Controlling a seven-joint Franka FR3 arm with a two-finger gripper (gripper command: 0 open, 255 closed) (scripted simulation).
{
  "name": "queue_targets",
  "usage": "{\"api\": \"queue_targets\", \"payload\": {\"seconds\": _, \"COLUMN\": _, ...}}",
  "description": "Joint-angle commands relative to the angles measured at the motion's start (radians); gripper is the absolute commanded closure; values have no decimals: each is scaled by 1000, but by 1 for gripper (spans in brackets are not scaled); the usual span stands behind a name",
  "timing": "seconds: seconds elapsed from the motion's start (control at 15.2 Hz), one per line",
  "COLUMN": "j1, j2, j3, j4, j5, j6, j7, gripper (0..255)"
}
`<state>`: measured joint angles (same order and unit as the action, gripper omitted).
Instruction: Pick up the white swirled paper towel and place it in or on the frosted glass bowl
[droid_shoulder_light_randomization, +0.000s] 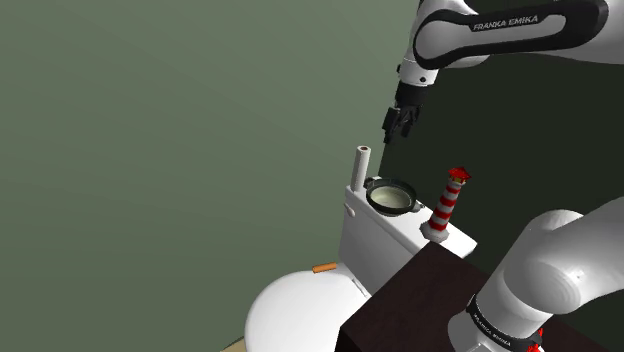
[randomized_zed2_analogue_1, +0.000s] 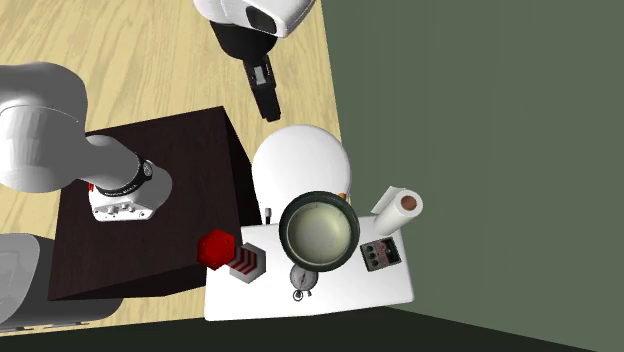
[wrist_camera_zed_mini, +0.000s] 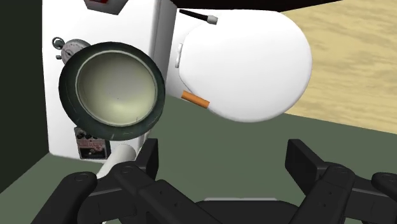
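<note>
The all-black gripper (randomized_zed2_analogue_1: 269, 110) hangs high above the toilet with its closed white lid, near the grey-green wall. Beyond the lid lies the flat white tank top (randomized_zed2_analogue_1: 340, 290). On it sits a round dark-rimmed bowl with a pale frosted inside (randomized_zed2_analogue_1: 285, 225). A white paper towel roll with a tan core (randomized_zed2_analogue_1: 395, 210) stands just beside the bowl, on the side nearer the grey-green wall (randomized_zed2_analogue_1: 480, 150). On the bowl's other side stands a red-topped, red-and-white striped figure (randomized_zed2_analogue_1: 232, 255). The dark brown stand (randomized_zed2_analogue_1: 170, 150) lies to the gripper's side.
</note>
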<state>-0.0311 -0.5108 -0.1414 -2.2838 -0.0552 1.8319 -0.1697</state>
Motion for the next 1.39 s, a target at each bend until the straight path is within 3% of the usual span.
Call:
{"api": "queue_targets", "payload": {"seconds": 0.0, "j1": -5, "j2": 78, "j3": -19, "j4": 39, "j5": 2, "j6": 33, "j7": -9, "gripper": 0}}
{"api": "queue_targets", "payload": {"seconds": 0.66, "j1": -35, "j2": 463, "j3": -104, "j4": 275, "j5": 65, "j6": 142, "j7": -69, "gripper": 0}}
{"api": "queue_targets", "payload": {"seconds": 1.32, "j1": -115, "j2": 870, "j3": -140, "j4": 640, "j5": 181, "j6": 132, "j7": -132, "gripper": 0}}
